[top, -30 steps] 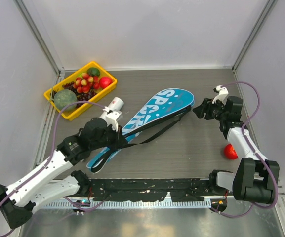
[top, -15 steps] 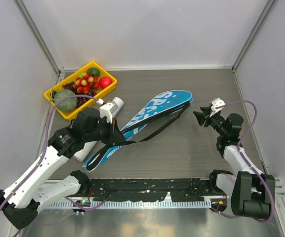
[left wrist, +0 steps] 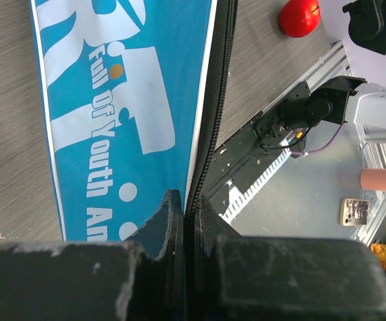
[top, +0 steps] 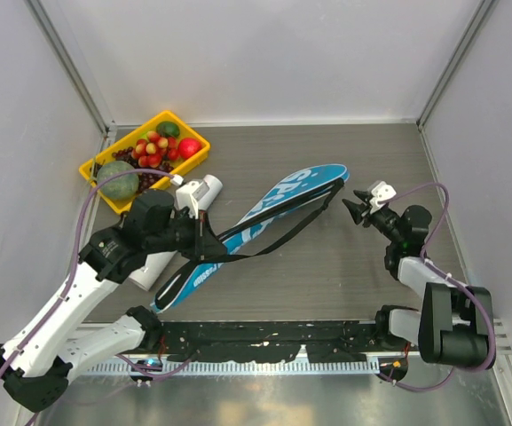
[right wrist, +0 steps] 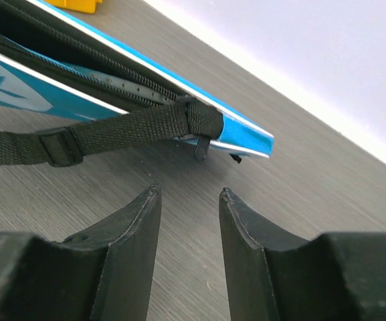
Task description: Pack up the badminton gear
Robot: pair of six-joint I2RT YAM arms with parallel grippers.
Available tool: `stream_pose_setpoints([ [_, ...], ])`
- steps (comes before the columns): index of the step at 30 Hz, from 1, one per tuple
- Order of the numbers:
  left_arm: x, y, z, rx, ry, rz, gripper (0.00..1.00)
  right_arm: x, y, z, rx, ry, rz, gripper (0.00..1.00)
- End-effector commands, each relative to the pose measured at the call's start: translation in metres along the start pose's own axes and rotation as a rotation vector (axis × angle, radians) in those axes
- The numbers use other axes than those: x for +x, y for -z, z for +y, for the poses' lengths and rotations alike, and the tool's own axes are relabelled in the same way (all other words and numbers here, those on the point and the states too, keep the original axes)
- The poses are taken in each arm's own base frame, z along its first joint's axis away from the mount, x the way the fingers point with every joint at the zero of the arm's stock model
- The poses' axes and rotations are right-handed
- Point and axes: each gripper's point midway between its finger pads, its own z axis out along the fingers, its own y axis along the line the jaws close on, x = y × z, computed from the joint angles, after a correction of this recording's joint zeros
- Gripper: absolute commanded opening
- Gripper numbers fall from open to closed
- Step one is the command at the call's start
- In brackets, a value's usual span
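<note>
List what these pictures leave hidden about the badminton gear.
Rackets, shuttlecocks: in no view; whether the bag holds them cannot be told.
Tube: top view, the left arm covers most of it.
Bag lettering: left wrist view, cut by the frame edge and the fingers.

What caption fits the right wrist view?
Open right tool faces the tip of the blue fabric racket bag, not touching it.

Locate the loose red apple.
Only the left wrist view shows it: the apple sits in the top right corner, on the table, apart from the bag.
</note>
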Motion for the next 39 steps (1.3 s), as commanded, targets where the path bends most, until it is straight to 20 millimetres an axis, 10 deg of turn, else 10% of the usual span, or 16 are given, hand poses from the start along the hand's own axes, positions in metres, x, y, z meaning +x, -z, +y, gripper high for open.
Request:
stream_pose_setpoints([
  [1, -0.016, 0.015, -0.031, 0.12, -0.009, -0.047, 0.0, -0.011, -0.01, -0.011, 0.009, 0.073, -0.037, 0.43],
  [17, -0.01, 0.013, -0.026, 0.124, 0.006, -0.051, 0.0, -0.02, -0.038, -0.018, 0.058, 0.133, -0.008, 0.39],
  [30, -0.009, 0.01, -0.025, 0.126, 0.006, -0.052, 0.0, -0.025, -0.039, -0.02, 0.05, 0.149, -0.001, 0.05],
  [39, -0.01, 0.007, -0.025, 0.132, 0.009, -0.062, 0.0, -0.033, -0.045, 0.002, -0.036, 0.077, -0.014, 0.05],
])
